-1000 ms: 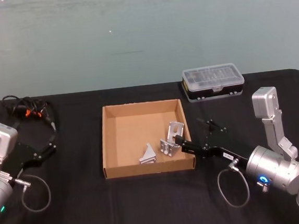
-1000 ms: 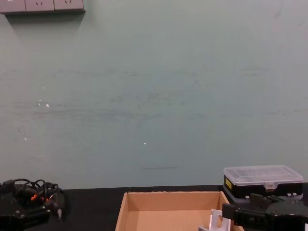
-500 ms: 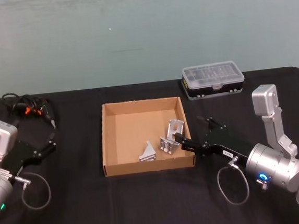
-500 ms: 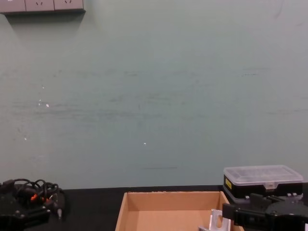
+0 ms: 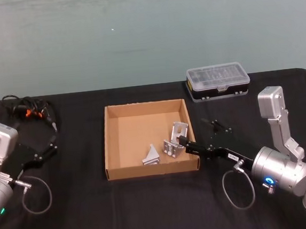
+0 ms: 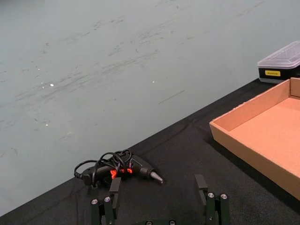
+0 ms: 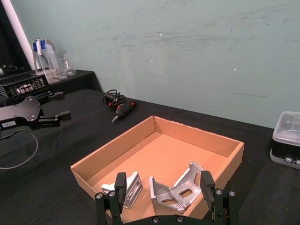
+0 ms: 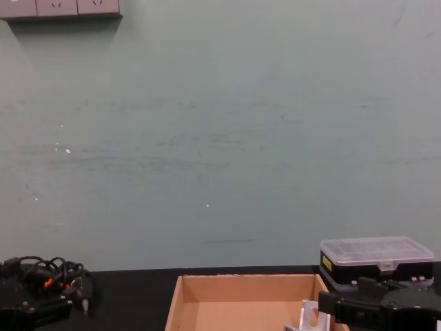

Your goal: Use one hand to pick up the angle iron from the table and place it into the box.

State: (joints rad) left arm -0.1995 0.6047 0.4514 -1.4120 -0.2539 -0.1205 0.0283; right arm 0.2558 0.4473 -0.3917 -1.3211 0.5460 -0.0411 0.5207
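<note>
The brown cardboard box point(image 5: 113, 145) sits mid-table on the black table point(image 5: 150, 206). Three silvery angle irons are inside near its right front corner: one flat point(image 5: 151, 157), one point(image 5: 171, 148) beside it, and one upright point(image 5: 180, 129) leaning there. My right gripper point(image 5: 193, 132) is open at the box's right wall, one finger reaching over it next to the upright bracket. In the right wrist view the open gripper point(image 7: 163, 183) frames the angle irons point(image 7: 180, 190), touching none. The left gripper point(image 5: 48, 147) rests open at the far left.
A black organiser case with a clear lid point(image 5: 217, 82) stands behind the box to the right. A small hot glue gun with a coiled cable point(image 5: 27, 111) lies at the back left. A grey cable loops under each wrist.
My right gripper has shifted only slightly at the box's right wall. The angle irons in the box and the left arm have stayed where they were.
</note>
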